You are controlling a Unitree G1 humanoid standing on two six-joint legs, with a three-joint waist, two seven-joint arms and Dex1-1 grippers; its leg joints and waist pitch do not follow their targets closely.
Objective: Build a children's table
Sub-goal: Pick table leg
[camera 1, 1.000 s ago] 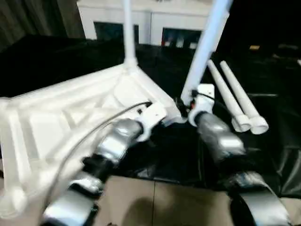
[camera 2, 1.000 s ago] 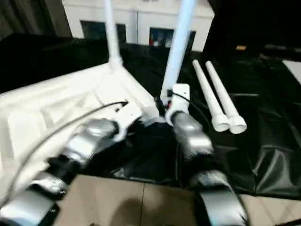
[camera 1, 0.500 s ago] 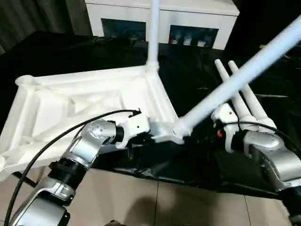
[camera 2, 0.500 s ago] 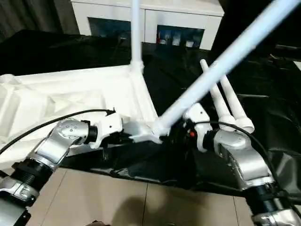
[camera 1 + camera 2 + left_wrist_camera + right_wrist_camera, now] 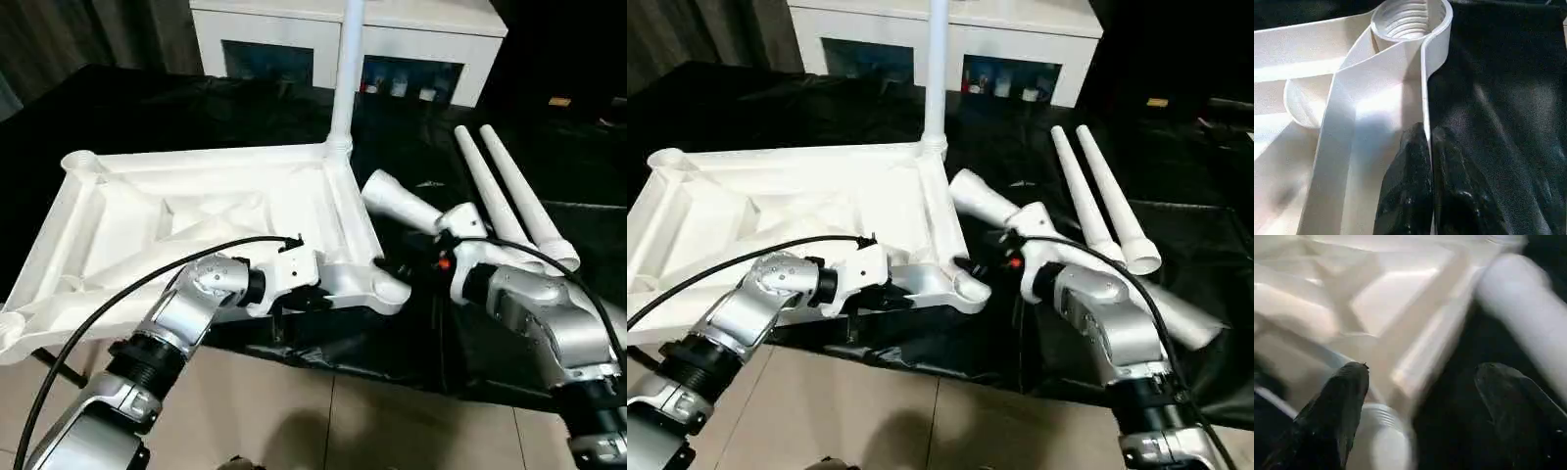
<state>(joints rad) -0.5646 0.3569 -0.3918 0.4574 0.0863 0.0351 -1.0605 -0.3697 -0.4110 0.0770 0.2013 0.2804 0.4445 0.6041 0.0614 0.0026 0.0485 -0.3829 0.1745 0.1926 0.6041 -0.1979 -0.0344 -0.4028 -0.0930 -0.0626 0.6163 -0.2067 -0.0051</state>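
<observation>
1. One table top (image 5: 196,211), white and rectangular, lies ribbed underside up on a black sheet (image 5: 421,323), with its near edge over the sheet's front border above a tiled floor (image 5: 323,431).
2. One leg (image 5: 345,73) stands upright in the far right corner socket of the top.
3. One fallen leg (image 5: 985,204) lies on the sheet just right of the top, its wide end toward the top and the rest passing behind the right forearm.
4. Two spare legs (image 5: 505,191) lie side by side on the sheet farther right, wide ends toward the robot.
5. Left gripper (image 5: 1427,142): fingers pressed together on the thin side wall of the top, just left of the empty threaded near right corner socket (image 5: 1410,19).
6. Right gripper (image 5: 1420,374): fingers spread wide apart, holding nothing, hovering near the same socket between the top and the fallen leg.
7. White cabinet (image 5: 348,39) with glass doors stands behind the sheet.
</observation>
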